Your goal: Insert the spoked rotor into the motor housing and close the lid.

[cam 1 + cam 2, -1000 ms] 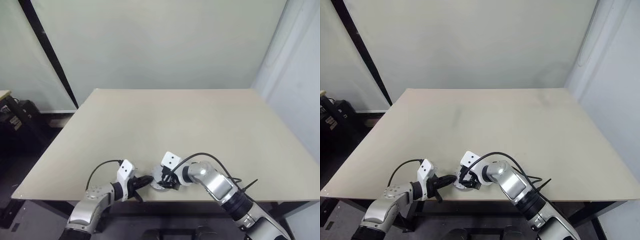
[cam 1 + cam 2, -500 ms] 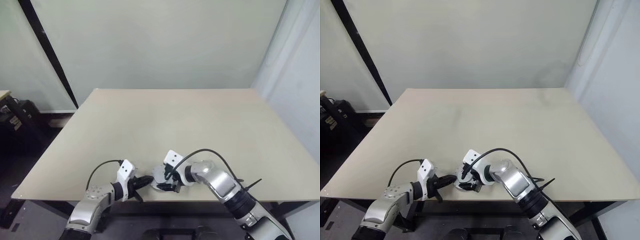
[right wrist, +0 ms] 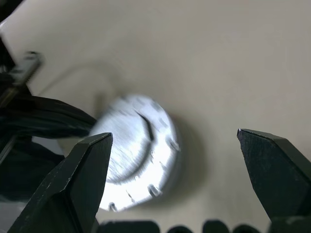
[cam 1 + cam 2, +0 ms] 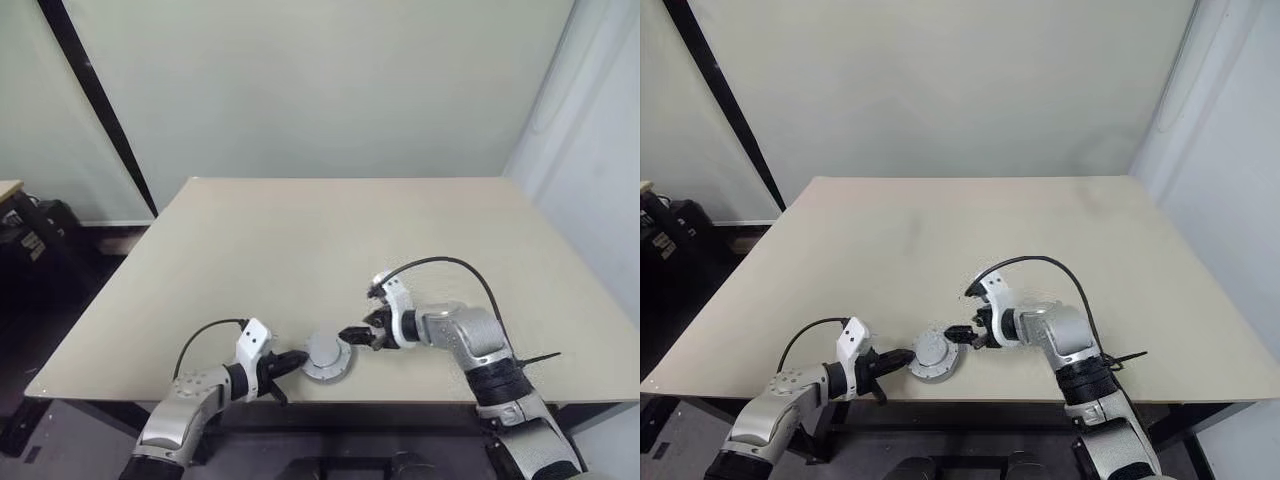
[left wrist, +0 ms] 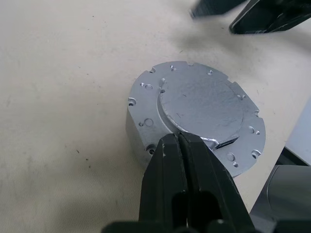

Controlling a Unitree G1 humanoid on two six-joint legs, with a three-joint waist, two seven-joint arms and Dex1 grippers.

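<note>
Housing: the motor housing [image 4: 328,357] sits at the counter [image 4: 300,250] near edge, lid [image 5: 201,107] flat on top
Left jaws [image 5: 179,145]: pressed shut against its rim
Right jaws [image 4: 352,334]: wide, empty, just beside it
Next: I'd check the lid seats flush, steadying gently

Head stereo pair looking down over table [image 4: 300,250], wrist cameras close, all sharing motor housing [image 5: 194,116]

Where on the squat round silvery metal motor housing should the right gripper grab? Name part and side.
Grip the motor housing by its short upright side wall, fingers straddling it, coming from the robot's right. The flat grey lid lies closed on top and gives little edge. The shut left gripper sits at the left rim, and the open right gripper is nearest.
</note>
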